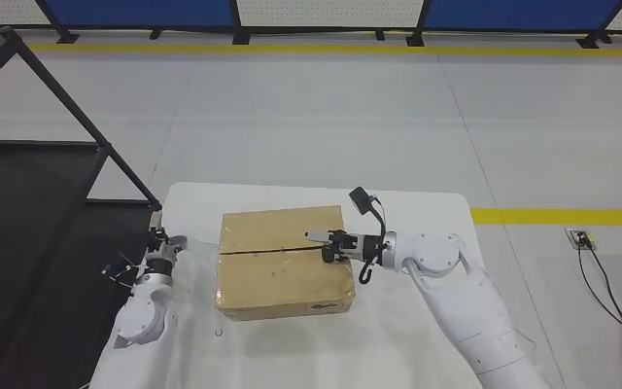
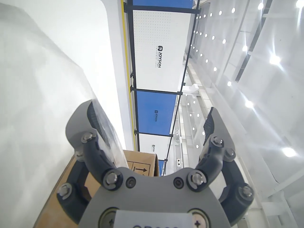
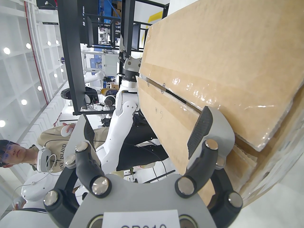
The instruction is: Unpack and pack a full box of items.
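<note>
R fingers (image 3: 199, 129) spread wide, one pad against box (image 3: 213, 48) top by seam; L fingers (image 2: 95, 117) spread, empty, beside box.

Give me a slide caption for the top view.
Open right gripper over the centre seam of the closed cardboard box on the white table; open left gripper beside the box.

The box (image 1: 272, 282) is shut, its inside hidden

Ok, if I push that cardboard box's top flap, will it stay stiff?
Cardboard box is broad and low, so likely slides, not tips. Flaps part at the center seam, so one probably bends under the right tool. Glossy tape may feel slippery.
</note>
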